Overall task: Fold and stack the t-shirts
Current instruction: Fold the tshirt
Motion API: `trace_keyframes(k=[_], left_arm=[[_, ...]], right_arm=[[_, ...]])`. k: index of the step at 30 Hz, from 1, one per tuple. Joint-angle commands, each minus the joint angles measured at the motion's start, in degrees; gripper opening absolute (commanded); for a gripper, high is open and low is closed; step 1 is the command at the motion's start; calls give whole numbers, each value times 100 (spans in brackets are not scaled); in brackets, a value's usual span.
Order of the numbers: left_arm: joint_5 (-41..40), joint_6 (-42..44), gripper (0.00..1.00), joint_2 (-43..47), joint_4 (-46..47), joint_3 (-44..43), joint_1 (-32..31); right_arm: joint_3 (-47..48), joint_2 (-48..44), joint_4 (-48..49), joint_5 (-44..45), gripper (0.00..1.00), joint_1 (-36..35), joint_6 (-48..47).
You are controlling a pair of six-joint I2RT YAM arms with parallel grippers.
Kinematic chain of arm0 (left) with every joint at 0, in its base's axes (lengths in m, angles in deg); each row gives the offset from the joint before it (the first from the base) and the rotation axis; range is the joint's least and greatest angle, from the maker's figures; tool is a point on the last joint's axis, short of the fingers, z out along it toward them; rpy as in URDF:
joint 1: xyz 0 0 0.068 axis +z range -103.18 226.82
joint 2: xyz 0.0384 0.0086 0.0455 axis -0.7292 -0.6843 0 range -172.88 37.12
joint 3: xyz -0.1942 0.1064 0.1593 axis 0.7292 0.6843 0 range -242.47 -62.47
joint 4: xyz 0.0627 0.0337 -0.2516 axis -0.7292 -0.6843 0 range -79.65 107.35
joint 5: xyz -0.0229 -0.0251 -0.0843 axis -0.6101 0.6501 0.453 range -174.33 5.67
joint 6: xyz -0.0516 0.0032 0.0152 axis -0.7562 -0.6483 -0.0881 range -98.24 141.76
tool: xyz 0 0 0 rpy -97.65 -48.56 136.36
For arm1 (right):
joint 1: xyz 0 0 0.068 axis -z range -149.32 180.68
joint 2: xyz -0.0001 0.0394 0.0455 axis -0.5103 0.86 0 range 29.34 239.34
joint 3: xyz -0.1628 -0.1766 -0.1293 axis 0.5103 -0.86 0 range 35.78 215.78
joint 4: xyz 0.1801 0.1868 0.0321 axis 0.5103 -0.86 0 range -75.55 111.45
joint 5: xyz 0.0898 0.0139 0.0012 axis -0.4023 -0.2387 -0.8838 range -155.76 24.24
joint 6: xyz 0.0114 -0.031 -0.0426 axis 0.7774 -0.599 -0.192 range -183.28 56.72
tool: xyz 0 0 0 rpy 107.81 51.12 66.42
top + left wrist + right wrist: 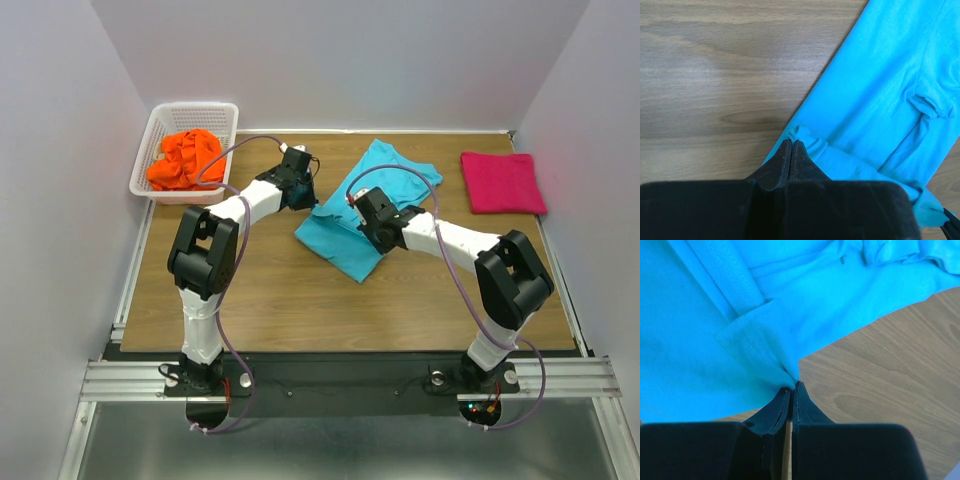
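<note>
Turquoise t-shirt (348, 246) lies rumpled mid-table (280, 300). Left gripper (791, 144): fingers pressed together, pinching a fold at the shirt's edge. Right gripper (791, 386): likewise clamped on a hemmed corner (probably a sleeve; view too close). Magenta t-shirt (502, 182) lies folded far right. Orange t-shirt (183, 158) is bunched in the white basket (195, 106).

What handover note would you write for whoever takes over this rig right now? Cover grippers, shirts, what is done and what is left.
Left gripper: shut on the turquoise shirt at its left edge.
Right gripper: shut on another edge of the same shirt.
Turquoise shirt: mid-table, rumpled, not neatly folded.
Pink shirt: folded, far right.
Orange shirt: crumpled in the white basket, far left.
Done: pink folded.
Left: fold turquoise, fetch and fold orange, stack all three.
</note>
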Motion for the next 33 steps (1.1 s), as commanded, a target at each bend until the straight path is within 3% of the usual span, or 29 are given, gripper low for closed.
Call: trace_keyframes(k=[1,33], left_arm=[[-240,219,0,171,313,-345,44],[-477,342,0,-365,920,-468,-52]], right_arm=[[296,-36,-69,456,1,85,-106],[542,605,361,1123,1,331,-158]])
